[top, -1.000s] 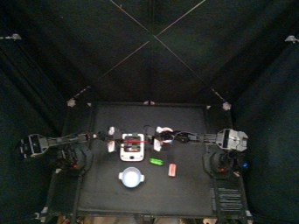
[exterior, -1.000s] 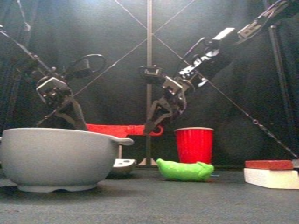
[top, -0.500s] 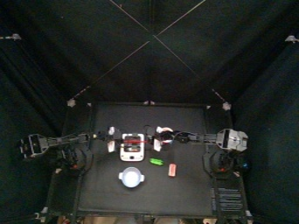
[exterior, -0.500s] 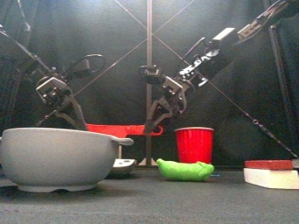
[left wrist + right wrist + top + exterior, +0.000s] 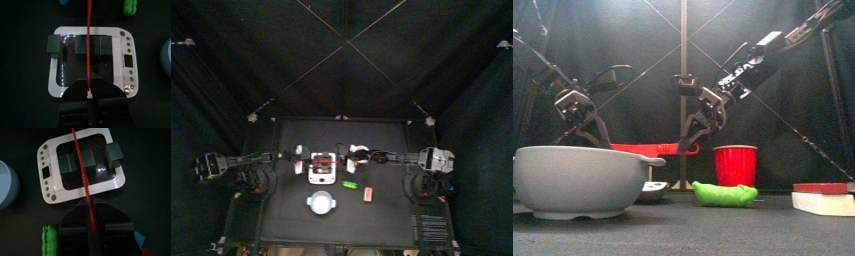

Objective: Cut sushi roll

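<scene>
Hovering over the white cooktop [image 5: 93,60], the left gripper [image 5: 89,95] is clamped on a red knife [image 5: 89,40]. Its blade crosses the sushi roll [image 5: 90,46], which lies on that cooktop. Opposite, the right gripper [image 5: 92,223] pinches the other end of the same knife.

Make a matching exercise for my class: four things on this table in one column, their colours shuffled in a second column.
Things:
1. bowl
2. cup
3. cooktop
4. sushi roll

Colours:
a. white
b. red
c. blackish
d. grey

Pairs: 1-d, 2-b, 3-a, 4-c
</scene>
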You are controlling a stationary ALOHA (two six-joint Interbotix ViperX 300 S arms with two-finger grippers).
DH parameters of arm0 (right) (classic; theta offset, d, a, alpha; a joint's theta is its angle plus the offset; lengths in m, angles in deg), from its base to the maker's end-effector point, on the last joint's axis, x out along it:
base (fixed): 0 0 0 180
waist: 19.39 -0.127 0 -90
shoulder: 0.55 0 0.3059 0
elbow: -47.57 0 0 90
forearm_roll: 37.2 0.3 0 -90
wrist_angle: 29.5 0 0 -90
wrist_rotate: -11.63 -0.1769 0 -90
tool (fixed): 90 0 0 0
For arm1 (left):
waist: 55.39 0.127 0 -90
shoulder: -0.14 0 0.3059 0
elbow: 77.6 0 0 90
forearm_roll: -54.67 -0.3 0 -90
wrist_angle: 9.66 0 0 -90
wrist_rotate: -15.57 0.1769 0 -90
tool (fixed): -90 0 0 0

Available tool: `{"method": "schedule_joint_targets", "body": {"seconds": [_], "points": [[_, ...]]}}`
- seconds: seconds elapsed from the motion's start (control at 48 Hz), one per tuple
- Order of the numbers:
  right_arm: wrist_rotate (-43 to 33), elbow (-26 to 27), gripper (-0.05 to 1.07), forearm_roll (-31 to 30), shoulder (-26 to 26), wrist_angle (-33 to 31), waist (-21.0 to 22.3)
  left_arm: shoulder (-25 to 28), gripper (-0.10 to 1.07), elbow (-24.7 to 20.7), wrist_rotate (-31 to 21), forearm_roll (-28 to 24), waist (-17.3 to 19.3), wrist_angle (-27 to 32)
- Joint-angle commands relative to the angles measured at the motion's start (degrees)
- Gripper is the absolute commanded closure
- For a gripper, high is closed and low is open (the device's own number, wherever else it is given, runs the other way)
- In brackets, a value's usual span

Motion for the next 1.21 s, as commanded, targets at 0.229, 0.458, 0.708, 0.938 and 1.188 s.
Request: {"method": "schedule_joint_targets", "body": {"seconds": [0.229,0.458,0.708,0.938,1.188], "points": [[-0.4,0.5,0.77,0.4,1.0,0.5,0.2,1.1,0.65,-1.1,0.0,0.3,0.2,-0.1],[-0.4,0.5,0.77,0.5,-0.4,0.6,0.2,1.3,0.65,-1.0,-0.2,0.3,0.2,-0.4],[-0.4,0.8,0.77,0.8,-2.6,1.0,0.2,3.9,0.65,-1.1,-0.2,0.3,0.2,-0.4],[-0.4,0.7,0.77,1.1,-3.9,1.0,0.2,7.0,0.65,-1.8,-0.1,0.5,0.2,-0.4],[-0.4,0.8,0.77,1.1,-4.2,1.0,0.4,9.6,0.65,-3.2,-0.2,0.6,0.3,-0.5]]}}
